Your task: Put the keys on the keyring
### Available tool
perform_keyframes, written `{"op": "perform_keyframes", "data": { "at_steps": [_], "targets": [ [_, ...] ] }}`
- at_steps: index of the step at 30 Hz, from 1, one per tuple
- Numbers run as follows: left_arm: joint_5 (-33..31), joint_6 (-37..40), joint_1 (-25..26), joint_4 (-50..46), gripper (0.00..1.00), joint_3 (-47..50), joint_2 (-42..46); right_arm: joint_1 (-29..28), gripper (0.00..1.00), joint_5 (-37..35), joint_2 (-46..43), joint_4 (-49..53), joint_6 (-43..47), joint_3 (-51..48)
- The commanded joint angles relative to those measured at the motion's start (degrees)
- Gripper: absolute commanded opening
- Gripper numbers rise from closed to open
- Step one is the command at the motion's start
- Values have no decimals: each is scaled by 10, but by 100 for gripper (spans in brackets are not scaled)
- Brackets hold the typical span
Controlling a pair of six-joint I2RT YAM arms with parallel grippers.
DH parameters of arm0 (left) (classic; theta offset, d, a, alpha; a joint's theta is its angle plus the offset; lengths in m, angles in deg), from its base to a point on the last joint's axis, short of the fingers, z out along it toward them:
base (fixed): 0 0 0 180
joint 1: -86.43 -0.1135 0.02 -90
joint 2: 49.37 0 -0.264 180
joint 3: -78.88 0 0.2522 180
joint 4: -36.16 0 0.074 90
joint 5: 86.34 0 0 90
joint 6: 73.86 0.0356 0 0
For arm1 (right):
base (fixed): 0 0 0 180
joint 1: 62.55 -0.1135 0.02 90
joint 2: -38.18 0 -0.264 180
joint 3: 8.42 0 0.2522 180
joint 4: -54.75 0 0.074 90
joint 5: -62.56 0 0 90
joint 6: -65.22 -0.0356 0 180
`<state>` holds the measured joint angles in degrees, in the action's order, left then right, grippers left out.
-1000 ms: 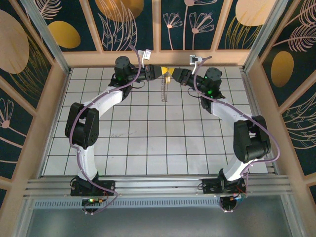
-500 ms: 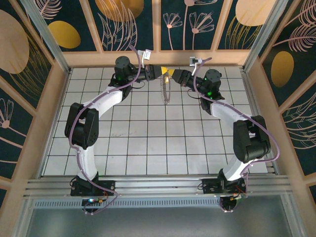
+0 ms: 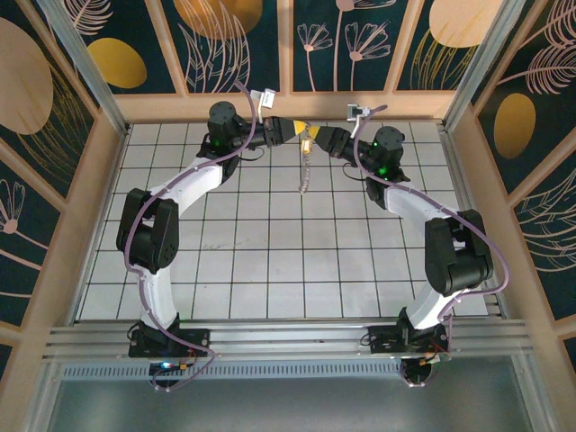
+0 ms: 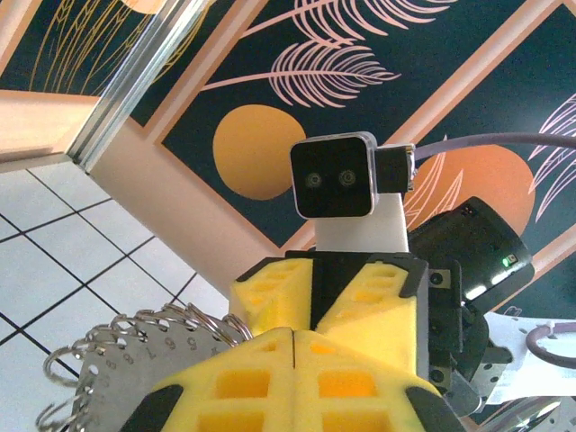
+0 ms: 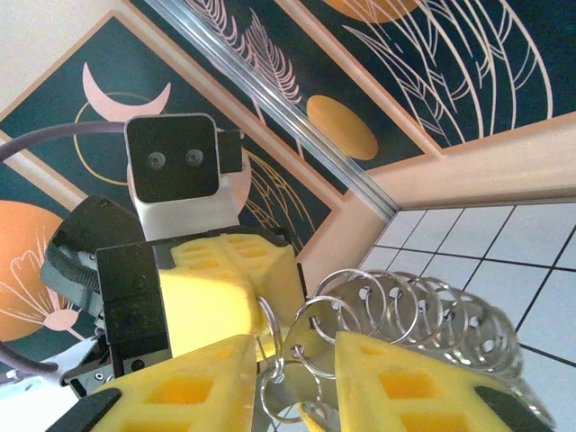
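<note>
Threading is asking for small, patient moves here. The keyring [image 3: 306, 171], a silver string of small linked split rings with a numbered metal tag, is hanging in the air over the far middle of the white tiled tabletop [image 3: 270, 270]. Its top is caught where the two arms are meeting. The left claw [image 4: 295, 346] is pressing fully closed and appears to be pinching the tag end. The right claw [image 5: 297, 382] is standing partly apart with several rings lying in its gap; I cannot tell whether it is squeezing one. The key with the yellow-orange head is too small to pick out surely against the yellow pads [image 5: 193, 387].

To my eye, the left arm should be acting as a fixed anchor while the right is working one ring only, letting the loose tail dangle free. The wooden back rail [image 3: 297, 108] is sitting just behind both claws, so room is lying toward the near, open tiles. The wrists are nearly touching, leaving little margin for pushing inward.
</note>
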<state>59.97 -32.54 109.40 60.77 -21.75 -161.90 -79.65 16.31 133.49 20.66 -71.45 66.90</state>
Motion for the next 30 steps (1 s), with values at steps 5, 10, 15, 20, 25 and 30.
{"op": "perform_keyframes", "data": {
  "at_steps": [5, 10, 15, 20, 25, 30],
  "targets": [
    [1, 6, 4, 29, 0, 2, 25, -1, 29, 11, -2, -39, -10, 5],
    [2, 5, 4, 29, 0, 2, 26, -9, 28, 12, 4, -37, -8, 16],
    [2, 5, 4, 29, 0, 4, 26, -14, 27, 13, 10, -35, -8, 27],
    [2, 5, 4, 30, 0, 3, 24, -17, 26, 15, 14, -31, -7, 35],
    [2, 5, 5, 30, 0, 4, 25, -19, 20, 17, 16, -30, -5, 38],
    [0, 5, 4, 32, 0, 5, 24, -21, 9, 21, 20, -28, -5, 43]
  ]
}}
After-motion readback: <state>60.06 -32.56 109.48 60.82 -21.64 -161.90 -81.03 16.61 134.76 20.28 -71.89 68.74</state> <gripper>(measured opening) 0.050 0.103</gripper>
